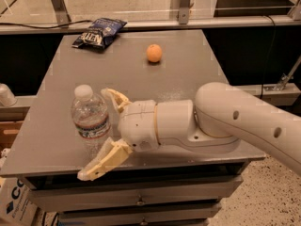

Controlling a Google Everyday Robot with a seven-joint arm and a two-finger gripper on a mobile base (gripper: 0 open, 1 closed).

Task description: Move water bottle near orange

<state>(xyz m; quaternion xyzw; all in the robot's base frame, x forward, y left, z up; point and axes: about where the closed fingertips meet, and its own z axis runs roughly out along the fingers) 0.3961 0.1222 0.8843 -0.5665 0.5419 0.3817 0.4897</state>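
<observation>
The arm is stretched in from the right, wrist level; the gripper is held at lower left, fingers spread wide.

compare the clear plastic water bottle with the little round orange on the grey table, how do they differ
The clear ridged plastic water bottle stands tall and upright; the small round orange fruit is much shorter. The bottle is see-through with a white cap, the orange opaque. The bottle sits near the front edge, flanked by the robot's open hand; the orange lies far back, alone. Both rest on the grey table.
</observation>
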